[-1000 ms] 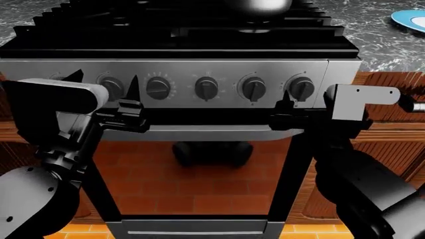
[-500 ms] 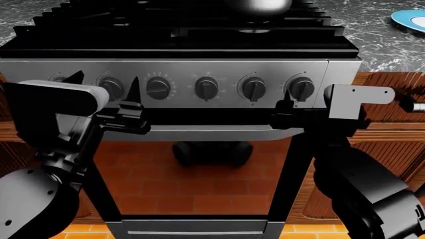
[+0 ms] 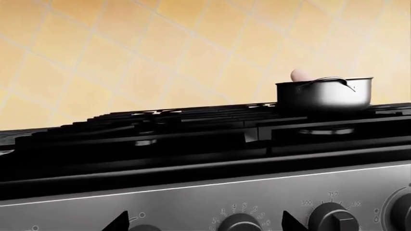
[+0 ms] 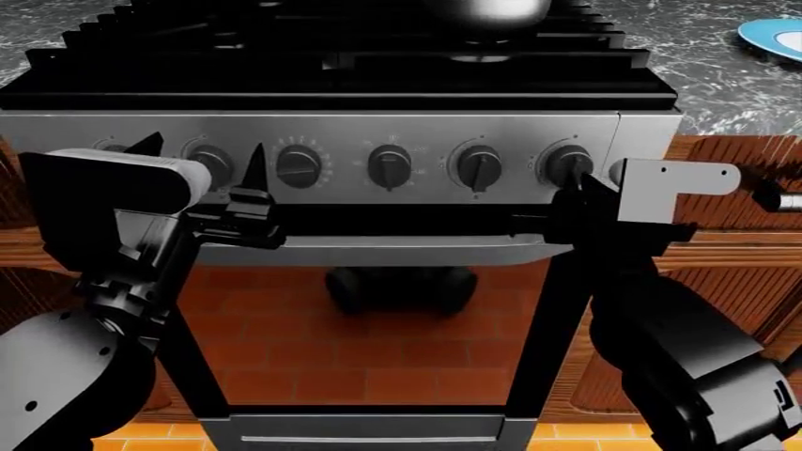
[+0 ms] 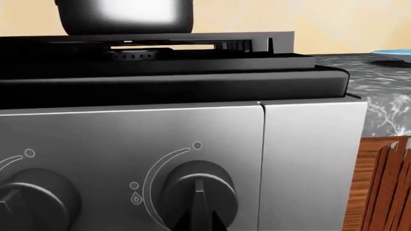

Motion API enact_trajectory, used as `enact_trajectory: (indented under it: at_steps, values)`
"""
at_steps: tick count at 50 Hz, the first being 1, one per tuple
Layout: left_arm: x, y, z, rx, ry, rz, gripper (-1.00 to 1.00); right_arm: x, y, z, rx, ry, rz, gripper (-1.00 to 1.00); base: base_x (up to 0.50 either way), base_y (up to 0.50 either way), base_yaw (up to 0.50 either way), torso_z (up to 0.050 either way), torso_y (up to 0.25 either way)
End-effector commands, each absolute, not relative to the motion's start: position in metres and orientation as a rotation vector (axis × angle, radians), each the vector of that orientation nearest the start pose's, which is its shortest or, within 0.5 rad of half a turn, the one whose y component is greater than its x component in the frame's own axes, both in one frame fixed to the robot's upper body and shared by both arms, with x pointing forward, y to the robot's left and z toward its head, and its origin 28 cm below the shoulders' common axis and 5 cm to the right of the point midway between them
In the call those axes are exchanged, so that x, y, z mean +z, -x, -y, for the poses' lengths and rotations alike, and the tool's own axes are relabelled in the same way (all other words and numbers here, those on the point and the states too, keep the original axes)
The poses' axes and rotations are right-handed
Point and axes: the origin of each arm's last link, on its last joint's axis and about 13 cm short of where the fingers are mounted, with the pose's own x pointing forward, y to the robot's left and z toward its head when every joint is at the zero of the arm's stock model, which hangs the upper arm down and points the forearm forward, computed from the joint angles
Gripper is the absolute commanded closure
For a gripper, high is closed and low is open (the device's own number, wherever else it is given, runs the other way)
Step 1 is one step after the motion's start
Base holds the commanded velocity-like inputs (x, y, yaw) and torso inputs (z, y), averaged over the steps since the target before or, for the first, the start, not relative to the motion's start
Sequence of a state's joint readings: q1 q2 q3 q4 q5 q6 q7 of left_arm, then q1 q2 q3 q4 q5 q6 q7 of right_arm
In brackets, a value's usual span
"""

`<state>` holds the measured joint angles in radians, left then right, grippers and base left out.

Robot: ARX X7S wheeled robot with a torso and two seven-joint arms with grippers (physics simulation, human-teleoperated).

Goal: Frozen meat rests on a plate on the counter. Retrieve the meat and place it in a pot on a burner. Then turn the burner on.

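Note:
The steel pot [image 3: 324, 94] stands on a rear burner [image 3: 324, 130] with the pale-pink meat [image 3: 300, 74] poking above its rim. The pot's base shows at the top of the head view [image 4: 483, 11] and in the right wrist view [image 5: 125, 14]. The blue-rimmed plate [image 4: 771, 38] lies bare on the counter [image 4: 701, 66] at the right. My right gripper [image 4: 579, 188] is at the rightmost stove knob [image 5: 199, 187], its tips [image 5: 200, 224] close together at the knob's ridge. My left gripper [image 4: 201, 155] is open in front of the second knob from the left.
The stove's steel front panel carries a row of several knobs [image 4: 390, 165]. Below it are the oven door handle [image 4: 376, 249] and glass door. Reddish wood cabinets [image 4: 739, 254] flank the stove. Black grates [image 4: 351, 66] cover the cooktop.
My right gripper has closed on the rightmost knob. My left gripper has shifted slightly right.

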<state>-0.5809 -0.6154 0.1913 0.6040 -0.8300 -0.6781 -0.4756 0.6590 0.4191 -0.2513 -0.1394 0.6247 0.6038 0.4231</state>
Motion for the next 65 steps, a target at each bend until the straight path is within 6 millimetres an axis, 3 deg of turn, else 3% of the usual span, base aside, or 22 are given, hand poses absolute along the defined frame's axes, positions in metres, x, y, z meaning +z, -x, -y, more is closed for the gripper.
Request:
enact_trajectory:
  at_steps: [1, 15, 31, 53, 65]
  values:
    - [0.219, -0.242, -0.242, -0.117, -0.042, 0.250, -1.00, 0.174, -0.310, 0.133, -0.065, -0.008, 0.049, 1.00, 0.00, 0.00, 0.00, 0.000, 0.000]
    - [0.218, -0.244, -0.243, -0.114, -0.040, 0.253, -1.00, 0.174, -0.311, 0.132, -0.055, 0.021, 0.061, 1.00, 0.00, 0.00, 0.00, 0.000, 0.000]
    - [0.217, -0.244, -0.243, -0.113, -0.040, 0.256, -1.00, 0.177, -0.323, 0.142, -0.102, 0.492, 0.228, 1.00, 0.00, 0.00, 0.00, 0.000, 0.000]
    - [0.221, -0.239, -0.240, -0.117, -0.049, 0.256, -1.00, 0.182, -0.334, 0.158, -0.143, 0.656, 0.278, 1.00, 0.01, 0.00, 0.01, 0.001, 0.000]
    - [0.221, -0.243, -0.240, -0.120, -0.053, 0.254, -1.00, 0.172, -0.331, 0.164, -0.077, 0.744, 0.228, 1.00, 0.02, 0.00, 0.01, 0.000, 0.000]
